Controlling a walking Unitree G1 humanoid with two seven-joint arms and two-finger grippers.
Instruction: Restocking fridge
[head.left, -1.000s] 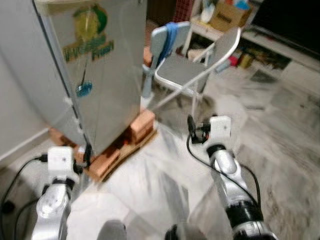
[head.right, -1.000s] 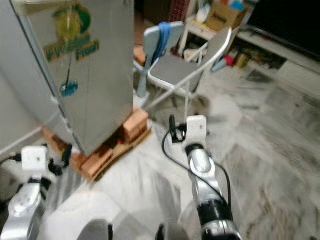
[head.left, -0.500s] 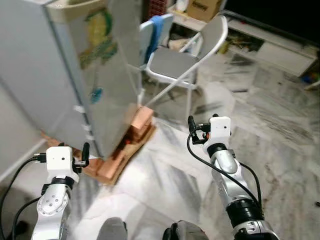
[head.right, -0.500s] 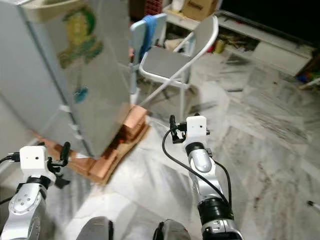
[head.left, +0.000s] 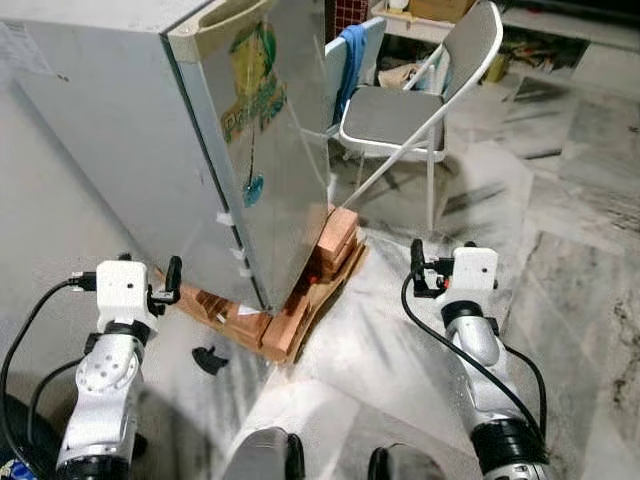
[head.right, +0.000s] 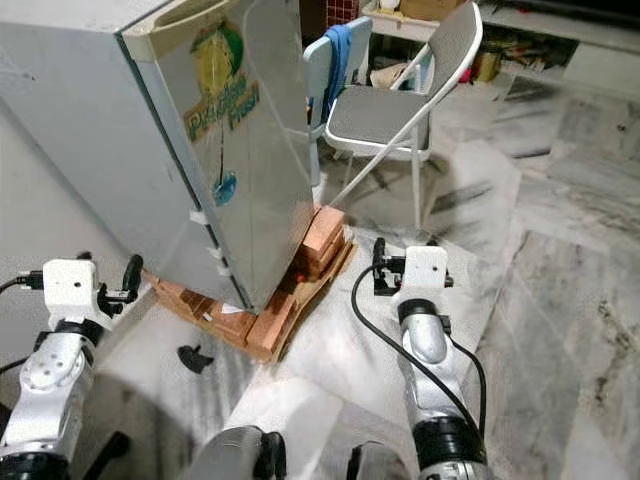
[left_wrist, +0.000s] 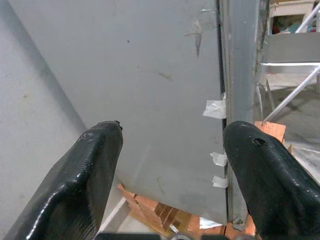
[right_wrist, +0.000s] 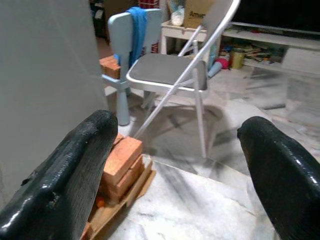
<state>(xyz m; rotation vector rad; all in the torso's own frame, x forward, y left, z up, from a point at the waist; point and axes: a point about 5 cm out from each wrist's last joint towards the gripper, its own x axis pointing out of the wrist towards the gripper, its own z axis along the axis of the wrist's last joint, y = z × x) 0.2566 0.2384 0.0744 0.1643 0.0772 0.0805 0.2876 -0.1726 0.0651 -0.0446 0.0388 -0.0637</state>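
The left gripper (head.left: 172, 280) was raised low at the left, its jaws spread wide and empty, just beside the fridge's (head.left: 150, 130) grey side wall. Past its fingers (left_wrist: 95, 165) lay that wall and the door edge with scraps of tape. The fridge stood shut ahead (a green-and-yellow sticker (head.left: 252, 85) on its door) on bricks (head.left: 335, 235) and a wooden pallet (head.left: 240, 325). Right of it stood a folding chair (head.left: 415, 105). The right gripper (head.left: 417, 272) was up further right, jaws likewise parted, grasping nothing, apart from the fridge's front corner.
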